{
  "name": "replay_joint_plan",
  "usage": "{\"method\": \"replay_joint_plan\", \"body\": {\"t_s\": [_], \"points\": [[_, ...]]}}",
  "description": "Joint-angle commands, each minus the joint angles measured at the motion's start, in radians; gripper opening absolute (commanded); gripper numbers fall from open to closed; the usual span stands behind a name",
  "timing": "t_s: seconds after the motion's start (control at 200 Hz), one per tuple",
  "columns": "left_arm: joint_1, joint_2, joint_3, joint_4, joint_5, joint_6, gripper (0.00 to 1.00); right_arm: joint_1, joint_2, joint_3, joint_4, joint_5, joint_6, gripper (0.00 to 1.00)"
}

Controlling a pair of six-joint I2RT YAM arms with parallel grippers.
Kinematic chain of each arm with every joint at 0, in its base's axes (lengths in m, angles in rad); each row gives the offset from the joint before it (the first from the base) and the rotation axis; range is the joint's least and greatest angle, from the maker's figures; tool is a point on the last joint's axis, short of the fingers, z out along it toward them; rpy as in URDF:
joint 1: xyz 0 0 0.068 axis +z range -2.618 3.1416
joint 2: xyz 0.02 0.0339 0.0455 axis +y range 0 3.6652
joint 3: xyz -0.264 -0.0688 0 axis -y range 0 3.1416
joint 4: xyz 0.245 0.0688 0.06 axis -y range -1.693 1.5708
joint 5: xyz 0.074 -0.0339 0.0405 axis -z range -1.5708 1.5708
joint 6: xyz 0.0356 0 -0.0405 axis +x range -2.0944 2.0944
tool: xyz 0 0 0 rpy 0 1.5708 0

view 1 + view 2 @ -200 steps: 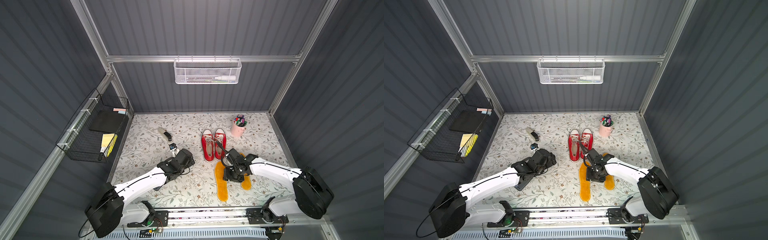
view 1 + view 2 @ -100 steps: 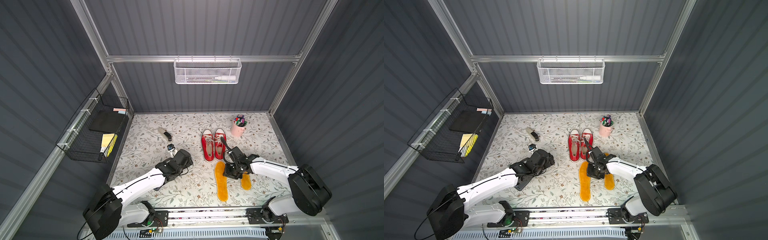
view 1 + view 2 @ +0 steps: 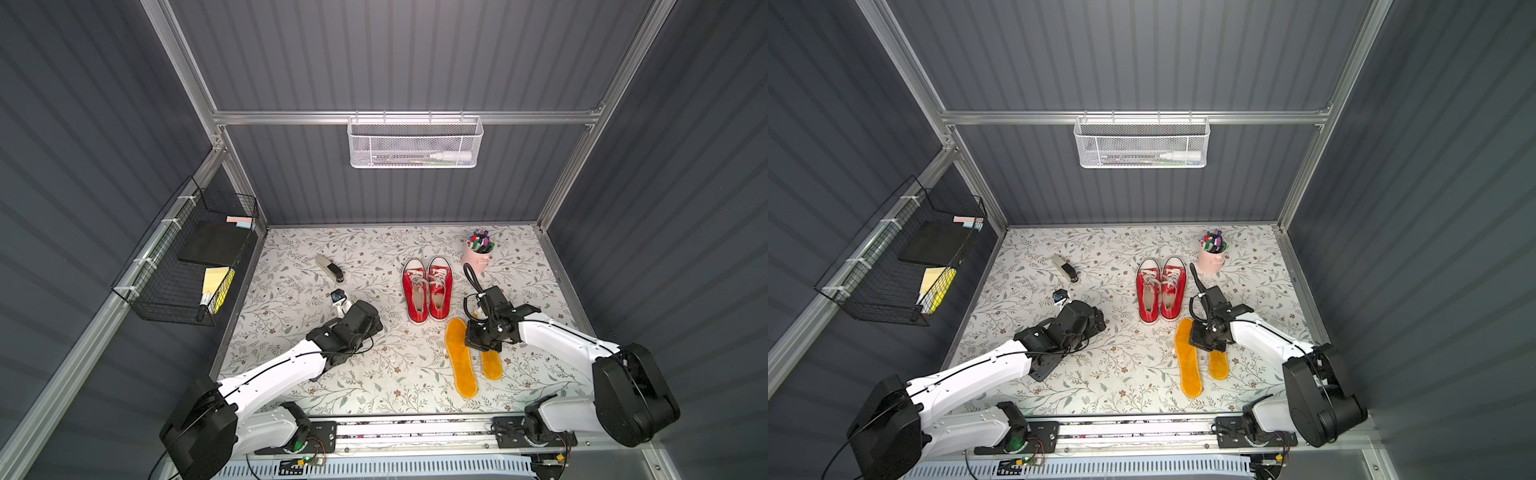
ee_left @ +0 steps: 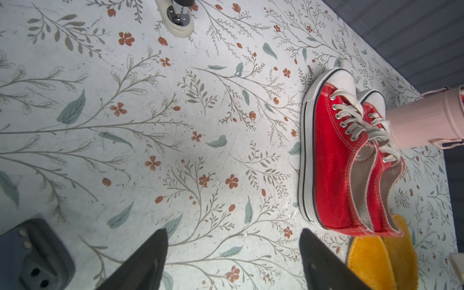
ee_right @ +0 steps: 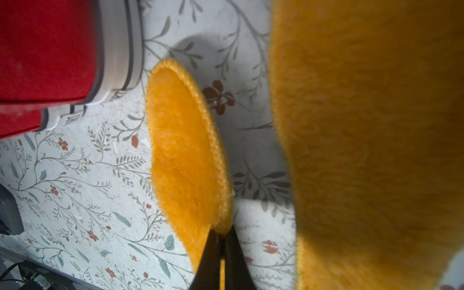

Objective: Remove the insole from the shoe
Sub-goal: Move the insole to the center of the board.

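Floral mat (image 3: pixel 374 249): insole (image 5: pixel 185 155) in R gripper (image 5: pixel 221 233)

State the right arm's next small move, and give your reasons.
Probably raise the right gripper and draw it back. The full-length insole and the half-hidden insole already lie on the table, outside the red shoes; the jaws are shut at the full-length insole's rim, with no sure grip visible.

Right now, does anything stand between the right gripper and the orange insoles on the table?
Nothing visible does. The right gripper, shut, has its tips at the edge of one orange insole; whether they pinch it I cannot tell. The second insole lies alongside; the red shoes are off to the side.
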Motion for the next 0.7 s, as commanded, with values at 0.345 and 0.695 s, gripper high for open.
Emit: {"method": "replay_joint_plan", "body": {"t_s": [0.345, 0.695], "points": [[0.014, -0.035, -0.017, -0.026, -0.028, -0.004, 0.84, -0.063, 0.185, 0.198, -0.058, -0.065, -0.146, 0.0], [0.022, -0.032, -0.018, -0.026, -0.029, 0.0, 0.84, -0.08, 0.23, 0.178, -0.067, -0.079, -0.093, 0.0]]}}
